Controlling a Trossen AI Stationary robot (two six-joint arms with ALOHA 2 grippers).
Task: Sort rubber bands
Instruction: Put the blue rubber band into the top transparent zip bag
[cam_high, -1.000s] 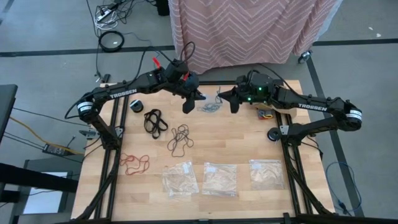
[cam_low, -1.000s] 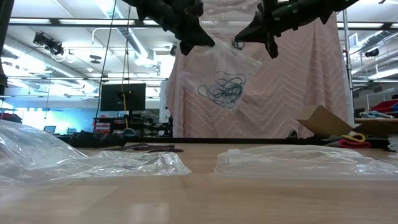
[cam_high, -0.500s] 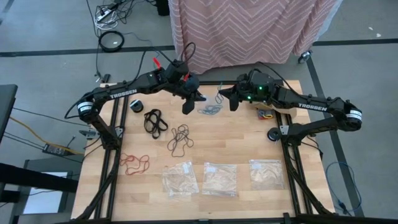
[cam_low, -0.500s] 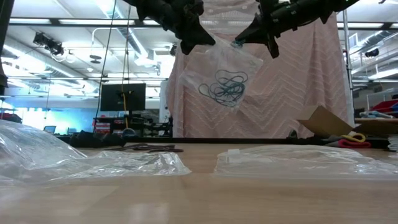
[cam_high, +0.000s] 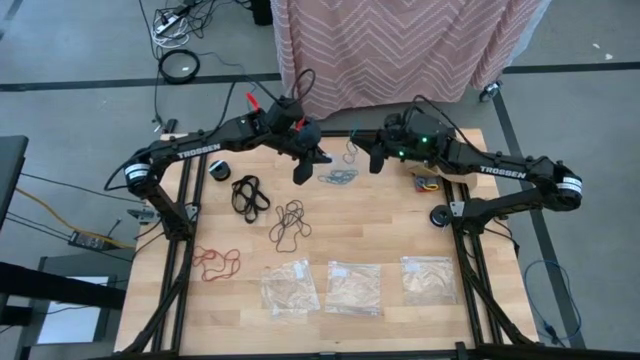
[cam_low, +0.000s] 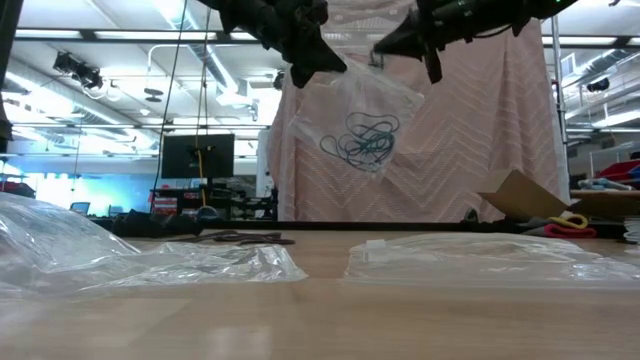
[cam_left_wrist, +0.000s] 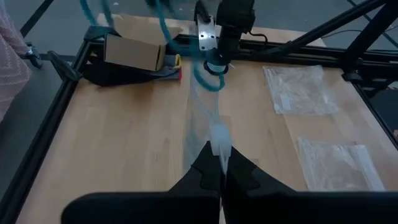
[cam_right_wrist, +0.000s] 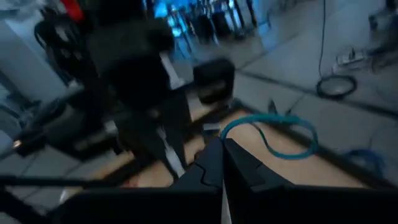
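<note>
Wooden counter (cam_high: 380, 230) in a black frame; the open middle strip is bare.

Left end effector (cam_high: 303, 172) and right end effector (cam_high: 375, 163) sit raised at 12 o'clock, both clamped shut, the left on one clear plastic bag (cam_low: 372, 115) hanging between them, the right on a teal-blue rubber band. Bag is nearly invisible from above; the low view shows it well off the counter with teal-blue rubber bands (cam_low: 362, 140) inside.

Three flat clear bags (cam_high: 352, 286) line the 6 o'clock edge.

Loose clusters: dark brown rubber bands (cam_high: 289, 223) near centre, black rubber bands (cam_high: 249, 194) at 10 o'clock, red rubber bands (cam_high: 216, 263) at 8 o'clock.

Right wrist view is blurred.
</note>
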